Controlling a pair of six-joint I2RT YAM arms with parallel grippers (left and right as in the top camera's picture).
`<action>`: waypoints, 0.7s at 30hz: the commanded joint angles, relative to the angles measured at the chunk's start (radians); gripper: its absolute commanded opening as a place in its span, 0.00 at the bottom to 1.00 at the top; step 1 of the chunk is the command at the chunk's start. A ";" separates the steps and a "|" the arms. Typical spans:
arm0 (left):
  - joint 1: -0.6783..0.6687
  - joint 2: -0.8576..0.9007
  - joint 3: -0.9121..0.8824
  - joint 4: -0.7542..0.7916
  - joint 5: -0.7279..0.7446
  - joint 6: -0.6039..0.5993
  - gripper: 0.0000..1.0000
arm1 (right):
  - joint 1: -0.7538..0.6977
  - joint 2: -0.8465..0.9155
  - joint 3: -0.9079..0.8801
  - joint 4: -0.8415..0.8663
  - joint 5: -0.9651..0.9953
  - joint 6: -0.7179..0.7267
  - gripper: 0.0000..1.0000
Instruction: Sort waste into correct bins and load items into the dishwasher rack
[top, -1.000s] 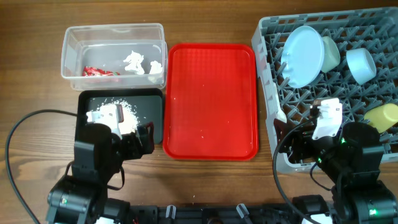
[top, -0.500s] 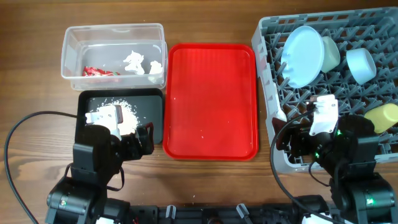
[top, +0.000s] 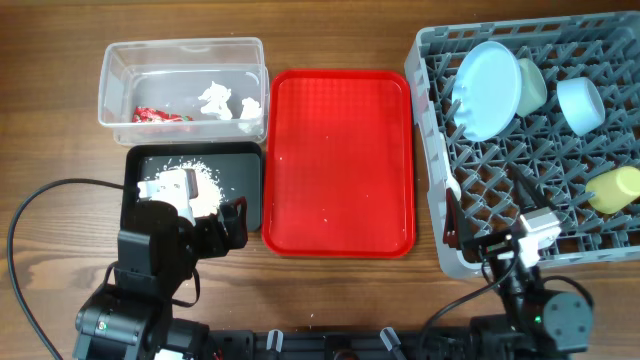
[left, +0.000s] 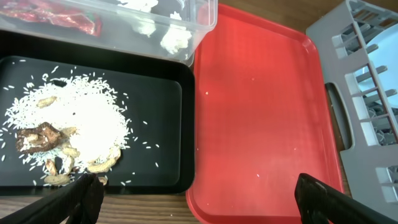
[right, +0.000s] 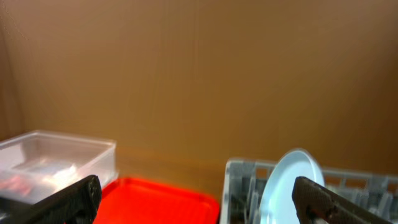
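Left gripper (left: 198, 198): jaws spread wide, nothing between them, hanging over the near rim of the black tray (top: 245, 190) and the red tray (top: 340, 160) beside it. Right gripper (right: 196, 199): also spread wide and empty, camera tilted up toward a plain brown wall (right: 199, 74); in the overhead view my right arm sits low at the near edge of the rack (top: 428, 120). Rack is grey moulded plastic, square, with a lattice base and upright pegs. In it: a round light blue plate (top: 487, 90) standing on edge, a pale green bowl (top: 533, 85) just behind it and touching, a blue bowl (top: 580, 104) on its side, and a yellow cup (top: 615, 188) lying at the right edge. Tub (top: 180, 45) is clear, thin-walled and rectangular, and holds a crinkled red wrapper (top: 160, 115) and crumpled white tissue (top: 216, 100). The wrapper's print is too small to read. Black tray is shallow, glossy, with rounded corners, and carries scraps (left: 81, 124): loose white rice grains, tan curled bits and one dark brown lump. Red tray is flat, finely ribbed, with a few pale specks. Table (top: 60, 200) is wood-grain.
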 joint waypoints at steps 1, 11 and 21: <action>-0.003 -0.002 -0.003 0.002 0.001 0.020 1.00 | -0.001 -0.026 -0.132 0.113 0.069 -0.006 1.00; -0.003 -0.002 -0.003 0.003 0.001 0.020 1.00 | 0.001 -0.026 -0.234 0.033 0.134 -0.008 1.00; -0.003 -0.002 -0.003 0.003 0.001 0.020 1.00 | 0.001 -0.019 -0.234 0.033 0.134 -0.008 1.00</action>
